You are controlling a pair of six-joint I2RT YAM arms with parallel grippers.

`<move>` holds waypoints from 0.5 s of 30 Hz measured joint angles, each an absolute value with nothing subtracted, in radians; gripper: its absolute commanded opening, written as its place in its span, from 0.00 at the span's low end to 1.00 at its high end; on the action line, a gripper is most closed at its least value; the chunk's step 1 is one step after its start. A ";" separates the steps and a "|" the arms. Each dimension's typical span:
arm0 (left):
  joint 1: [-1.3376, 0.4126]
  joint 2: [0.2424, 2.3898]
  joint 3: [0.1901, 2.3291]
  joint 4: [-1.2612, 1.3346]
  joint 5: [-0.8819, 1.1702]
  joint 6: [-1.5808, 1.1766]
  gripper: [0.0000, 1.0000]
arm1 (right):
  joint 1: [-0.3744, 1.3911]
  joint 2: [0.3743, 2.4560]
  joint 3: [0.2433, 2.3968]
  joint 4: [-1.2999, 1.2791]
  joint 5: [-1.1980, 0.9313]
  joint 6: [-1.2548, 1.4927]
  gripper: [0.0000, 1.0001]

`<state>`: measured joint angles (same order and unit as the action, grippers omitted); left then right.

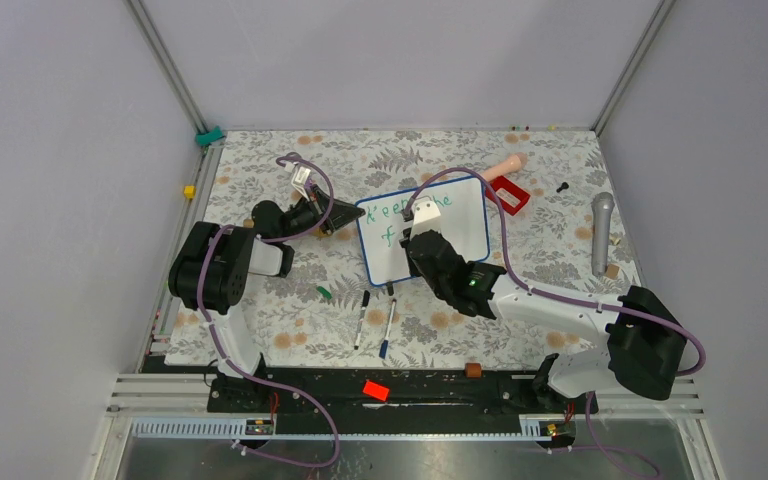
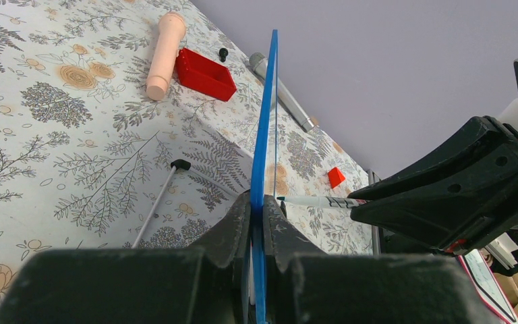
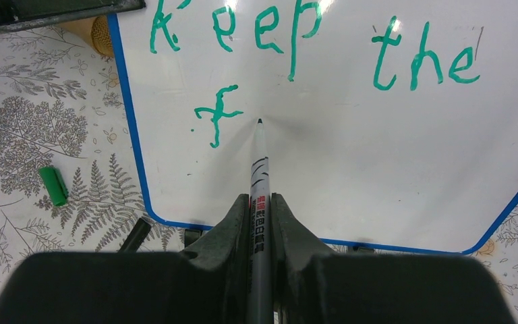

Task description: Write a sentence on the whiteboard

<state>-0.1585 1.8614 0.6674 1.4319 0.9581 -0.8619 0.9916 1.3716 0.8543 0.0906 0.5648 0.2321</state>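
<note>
Clamping a marker (image 3: 259,169) between narrowly set fingers, the right gripper (image 3: 260,206) holds the barrel lengthwise, so that it runs straight ahead from the fingertips. The dark tip lies well forward of the fingers and meets the face of the whiteboard (image 3: 378,155), just right of a green letter "f". That letter begins the lower line of the sentence (image 3: 290,30); beyond it, farther from the fingers, the upper line reads "Keep the". The whiteboard stands propped on the flowered table cover (image 1: 260,300), directly ahead of the right fingers, with its blue rim passing just in front of them. To the left of these fingers a green cap (image 3: 54,185) lies on the cover, apart from the board. The left gripper (image 2: 257,212) is closed on the board's left edge: its two fingers press the blue rim from either side, and the board runs edge-on away from them. In that view the marker reaches the board just beyond the fingertips, on their right. Farther ahead and to the left of these fingers lie a red box (image 2: 206,73) and a peach-coloured handle (image 2: 162,47), close together; a grey microphone (image 2: 290,104) lies past the board's far end. Two pens (image 1: 360,318) rest behind the right fingers, toward the arm bases.
</note>
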 measured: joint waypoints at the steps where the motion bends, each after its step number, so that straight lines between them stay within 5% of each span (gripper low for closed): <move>1: -0.159 1.861 0.667 1.432 0.958 -0.862 0.00 | 0.992 1.372 0.854 0.090 0.565 0.232 0.00; 15: -0.159 1.861 0.667 1.432 0.958 -0.862 0.00 | 0.992 1.372 0.855 0.090 0.565 0.224 0.00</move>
